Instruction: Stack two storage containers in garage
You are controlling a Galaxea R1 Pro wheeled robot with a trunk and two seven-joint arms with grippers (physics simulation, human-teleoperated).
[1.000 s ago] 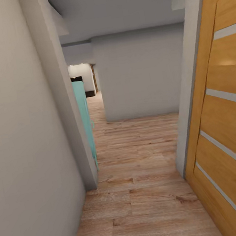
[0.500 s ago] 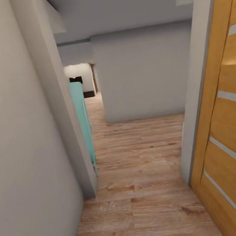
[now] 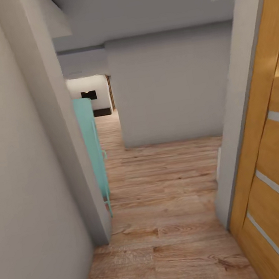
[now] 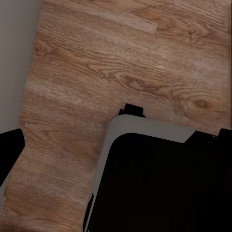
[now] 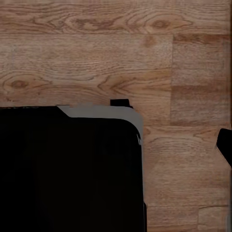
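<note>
base (image 4: 164,183): black body, rounded corner | rim: pale grey band | small black tab at edge

The head view faces down a hallway; both wrist views look closely down at the same wood-plank floor (image 3: 171,224).

Light wood-plank floor (image 3: 171,224), teal cabinet (image 3: 91,147)

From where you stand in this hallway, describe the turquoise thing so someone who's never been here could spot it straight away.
Look down the corridor with the wood-plank floor, along its left side. Just past the end of the pale grey left wall, a tall, narrow turquoise piece of furniture stands on thin legs, partly hidden behind that wall. It is the one bright blue-green thing among grey walls, and stands across from the orange wooden door on the right.
</note>
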